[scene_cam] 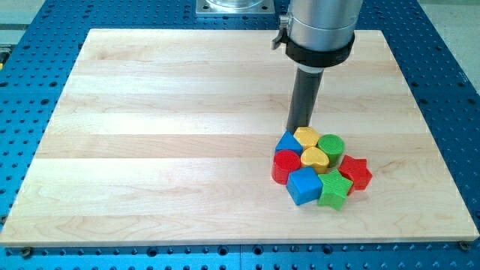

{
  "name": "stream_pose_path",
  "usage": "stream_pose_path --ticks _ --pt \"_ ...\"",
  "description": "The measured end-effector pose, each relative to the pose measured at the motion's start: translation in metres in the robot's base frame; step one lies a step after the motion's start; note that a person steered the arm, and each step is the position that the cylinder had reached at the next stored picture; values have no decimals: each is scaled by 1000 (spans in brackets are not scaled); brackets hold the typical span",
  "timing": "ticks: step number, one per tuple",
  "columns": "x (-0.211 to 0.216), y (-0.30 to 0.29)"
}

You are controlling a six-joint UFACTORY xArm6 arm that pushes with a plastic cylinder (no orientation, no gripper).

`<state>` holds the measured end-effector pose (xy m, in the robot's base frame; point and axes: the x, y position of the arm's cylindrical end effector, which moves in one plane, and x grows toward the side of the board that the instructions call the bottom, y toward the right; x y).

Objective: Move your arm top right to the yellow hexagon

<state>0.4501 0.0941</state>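
Note:
A yellow hexagon [306, 136] sits at the top of a tight cluster of blocks at the board's lower right. My tip [298, 127] is at the hexagon's upper left edge, touching or nearly touching it. Around it lie a blue triangle-like block [287, 143], a green cylinder [331, 146], a yellow heart-like block [314, 157], a red cylinder [286, 164], a blue cube [304, 184], a green star [334, 190] and a red star [355, 172].
The wooden board [165, 135] lies on a blue perforated table [450, 67]. The arm's grey body [321, 26] hangs over the board's top edge, right of centre.

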Motion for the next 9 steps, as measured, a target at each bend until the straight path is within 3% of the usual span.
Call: stream_pose_path --ticks 2,5,7,9 --pt "-17 -11" --pt "23 -26" --pt "1 -11" --pt "10 -3"
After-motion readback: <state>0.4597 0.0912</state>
